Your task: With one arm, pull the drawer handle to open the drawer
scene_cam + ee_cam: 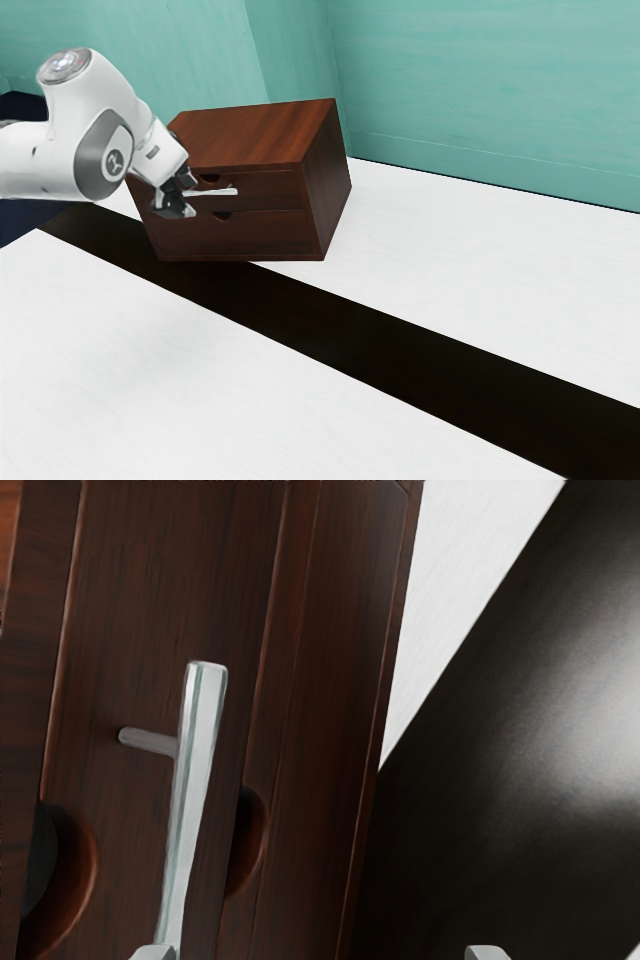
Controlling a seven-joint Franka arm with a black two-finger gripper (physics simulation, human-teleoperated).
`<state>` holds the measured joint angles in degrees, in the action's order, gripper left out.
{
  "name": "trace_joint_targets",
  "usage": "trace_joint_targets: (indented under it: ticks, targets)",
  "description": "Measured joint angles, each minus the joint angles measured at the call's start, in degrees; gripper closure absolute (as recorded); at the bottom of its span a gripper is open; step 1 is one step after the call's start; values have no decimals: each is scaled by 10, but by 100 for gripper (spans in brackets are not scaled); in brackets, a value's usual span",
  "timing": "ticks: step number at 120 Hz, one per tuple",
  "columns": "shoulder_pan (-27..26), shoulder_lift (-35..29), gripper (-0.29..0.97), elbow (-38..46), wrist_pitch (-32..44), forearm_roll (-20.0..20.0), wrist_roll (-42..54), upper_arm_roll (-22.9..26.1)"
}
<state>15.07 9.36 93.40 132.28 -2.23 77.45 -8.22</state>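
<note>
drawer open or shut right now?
Shut, as far as shows: the drawer front sits flush with the cabinet face, no gap or box side visible. The claw is at the handle.

Plain teal-green walls (480, 70) meet in a corner. The smooth white tabletop (480, 240) has a wide black band (400, 350) crossing it diagonally.

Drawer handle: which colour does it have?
The drawer handle is silvery grey, a plain metal look; the wrist view shows it best.
</note>
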Motion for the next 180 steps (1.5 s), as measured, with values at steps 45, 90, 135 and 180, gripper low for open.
trace_joint_targets:
  ticks: [45,90,135,180]
  targets:
    - [2,58,37,-52,0,17,2,1]
    - [15,82,39,-67,1,35,11,3]
    - [14,67,48,-65,-4,37,16,10]
    - [13,68,56,-61,-4,39,20,9]
